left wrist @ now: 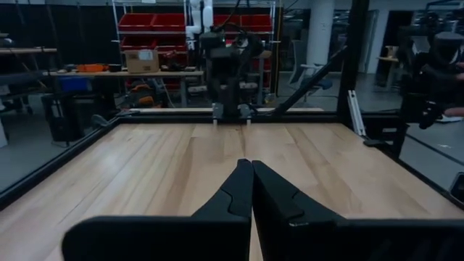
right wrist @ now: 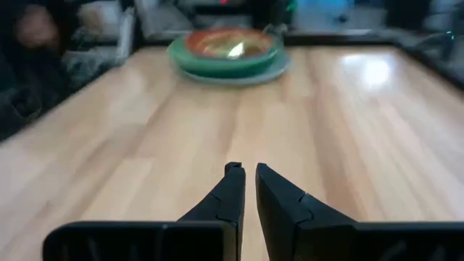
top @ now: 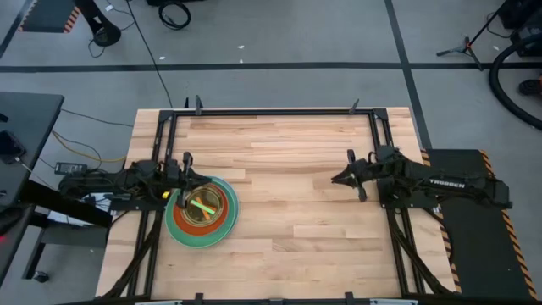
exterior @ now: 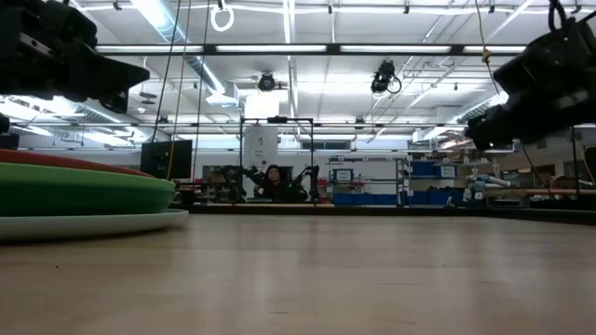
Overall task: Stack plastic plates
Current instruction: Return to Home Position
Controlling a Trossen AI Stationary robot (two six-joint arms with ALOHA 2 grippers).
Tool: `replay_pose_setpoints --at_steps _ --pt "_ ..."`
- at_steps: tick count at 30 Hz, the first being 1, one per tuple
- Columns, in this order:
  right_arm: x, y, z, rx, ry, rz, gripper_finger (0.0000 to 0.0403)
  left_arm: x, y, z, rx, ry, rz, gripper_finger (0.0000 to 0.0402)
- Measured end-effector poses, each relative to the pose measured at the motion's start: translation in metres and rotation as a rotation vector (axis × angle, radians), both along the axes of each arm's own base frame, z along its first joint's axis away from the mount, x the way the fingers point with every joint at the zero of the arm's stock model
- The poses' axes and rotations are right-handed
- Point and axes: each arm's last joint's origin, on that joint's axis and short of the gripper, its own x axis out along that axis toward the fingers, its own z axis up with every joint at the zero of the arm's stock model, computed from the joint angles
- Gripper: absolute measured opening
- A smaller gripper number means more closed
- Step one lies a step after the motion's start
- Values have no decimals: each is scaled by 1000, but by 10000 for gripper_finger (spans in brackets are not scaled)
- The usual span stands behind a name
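since all plates (top: 201, 212) appear nested in one stack on the table's (top: 288, 169) left side, stacking is judged done. no long axis: the stack is round. left gripper (top: 185, 161) is seen just behind the stack, fingers pressed together, empty. right gripper (top: 340, 178) is well apart, nearly closed, empty, stack straight ahead.

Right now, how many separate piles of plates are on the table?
1: a single stack of plates sits on the table's left side, beside the left gripper. How many plates it holds cannot be counted; some are hidden underneath.
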Motion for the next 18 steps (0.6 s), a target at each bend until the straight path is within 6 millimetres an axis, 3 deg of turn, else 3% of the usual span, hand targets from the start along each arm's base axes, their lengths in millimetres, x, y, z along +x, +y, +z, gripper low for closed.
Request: replay_pose_setpoints --at_steps 7,11,18 --pt "-10 0 13 -265 -167 111 30 0 1 0 8 2 11 11" --pt "-14 2 20 -192 -218 30 7 0 1 0 13 2 10 11" --pt "-9 14 19 -200 -206 -71 5 0 1 0 11 2 10 11"
